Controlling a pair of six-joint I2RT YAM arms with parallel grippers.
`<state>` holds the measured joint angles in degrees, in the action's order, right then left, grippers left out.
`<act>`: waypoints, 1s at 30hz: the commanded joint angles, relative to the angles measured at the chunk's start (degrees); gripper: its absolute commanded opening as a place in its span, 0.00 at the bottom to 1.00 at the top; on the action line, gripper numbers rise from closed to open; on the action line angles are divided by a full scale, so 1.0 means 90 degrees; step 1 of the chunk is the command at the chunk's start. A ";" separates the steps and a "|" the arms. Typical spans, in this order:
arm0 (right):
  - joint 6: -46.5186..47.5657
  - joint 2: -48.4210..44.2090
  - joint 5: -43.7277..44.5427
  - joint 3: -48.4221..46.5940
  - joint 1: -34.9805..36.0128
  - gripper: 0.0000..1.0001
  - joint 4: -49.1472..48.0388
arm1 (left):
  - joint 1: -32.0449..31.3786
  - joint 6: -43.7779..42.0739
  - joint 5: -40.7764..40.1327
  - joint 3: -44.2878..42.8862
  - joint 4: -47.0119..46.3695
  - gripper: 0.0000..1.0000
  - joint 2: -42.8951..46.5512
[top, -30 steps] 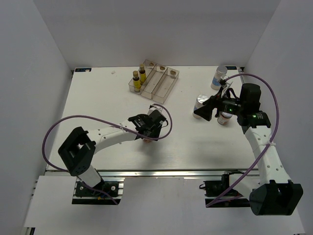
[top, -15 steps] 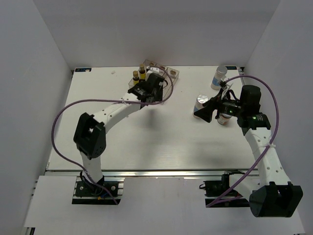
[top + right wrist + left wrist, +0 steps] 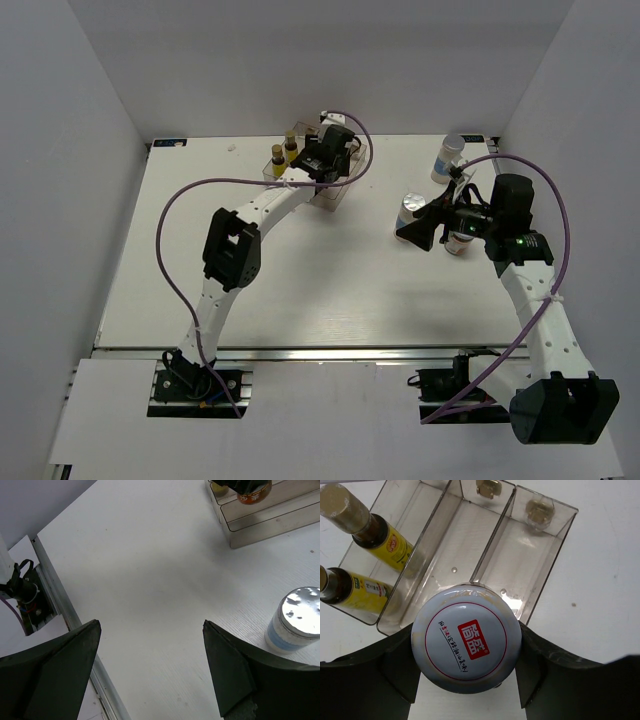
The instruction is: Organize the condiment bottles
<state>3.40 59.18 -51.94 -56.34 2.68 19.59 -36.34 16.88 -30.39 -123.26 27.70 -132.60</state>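
In the left wrist view you see only the pale lid of the jar (image 3: 467, 642) clamped in the left hand (image 3: 466, 630). The jar's body and the part of the tray (image 3: 532, 565) beneath it are hidden. In the tray's left compartment, the upper yellow bottle (image 3: 380, 535) and the lower yellow bottle (image 3: 355, 587) run off the picture's left edge. From above, the left hand covers the jar and much of the tray. Well right of the tray, the right hand (image 3: 405, 232) hides most of a small bottle (image 3: 458, 245), and you cannot tell its kind. In the right wrist view, a white cylinder (image 3: 295, 620) below the tray's corner is cut by the right edge.
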 commanded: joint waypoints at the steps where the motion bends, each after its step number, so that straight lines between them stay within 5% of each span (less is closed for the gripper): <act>1: 0.0052 -0.0159 -0.0234 0.0058 -0.0024 0.88 -0.0146 | 0.0140 -0.0138 -0.0627 -0.0435 -0.0957 0.00 0.0309; 9: 0.0091 -0.0150 -0.0303 0.0078 -0.0024 0.88 -0.0136 | 0.0316 -0.0284 -0.0706 -0.0649 -0.1682 0.00 -0.0032; 30: 0.0199 -0.0091 -0.0322 0.0107 -0.0034 0.88 -0.0165 | 0.0668 -0.0128 0.0202 -0.0709 -0.1398 0.00 -0.0697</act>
<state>4.73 59.18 -54.00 -55.57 2.66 19.55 -30.44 15.55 -29.54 -128.49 19.31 -142.26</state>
